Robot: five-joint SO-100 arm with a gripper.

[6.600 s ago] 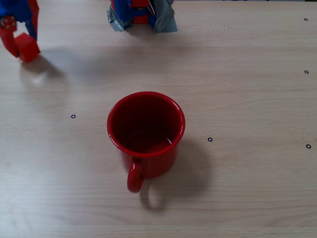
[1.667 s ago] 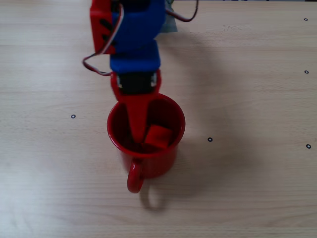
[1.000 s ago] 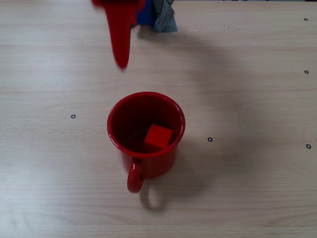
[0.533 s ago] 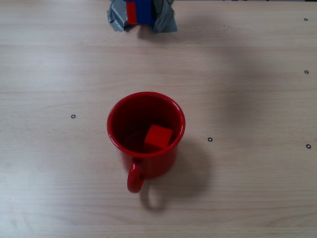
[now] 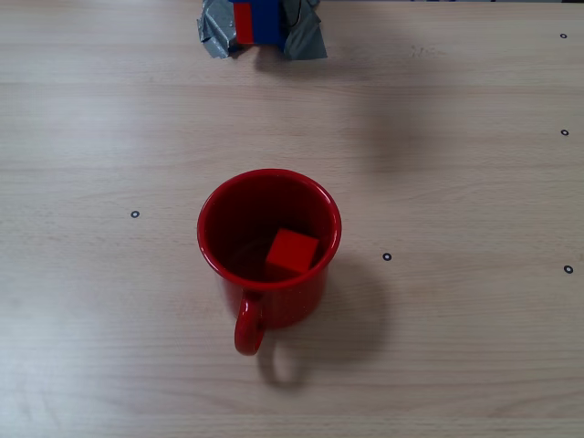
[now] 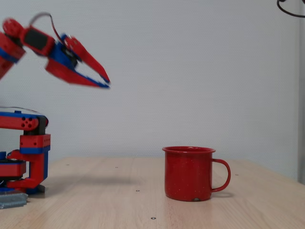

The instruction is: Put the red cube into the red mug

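the red cube lies inside the red mug, resting on the mug's floor toward the side nearer the handle and a little to the right in the overhead fixed view, tilted slightly against the inner wall; in the side fixed view the mug stands upright on the bench with its handle pointing right, and the cube is hidden behind its wall. judged from this, the placing itself is done and the step in hand is the retreat: the tool hangs high at the left of the side view, well above and well apart from the mug, its two fingers nearly closed to a narrow gap at the tips and carrying nothing. the next move probably calls for little more than folding the arm to rest over its base, with no need to come near the mug at all. room is generous: the bench around the mug is bare wood on every side, marked only by small dark dots, and the mug sits near the middle, far from any edge that shows. the only fixed thing nearby is the arm's taped-down base at the top edge of the overhead view, well clear of the mug's rim.
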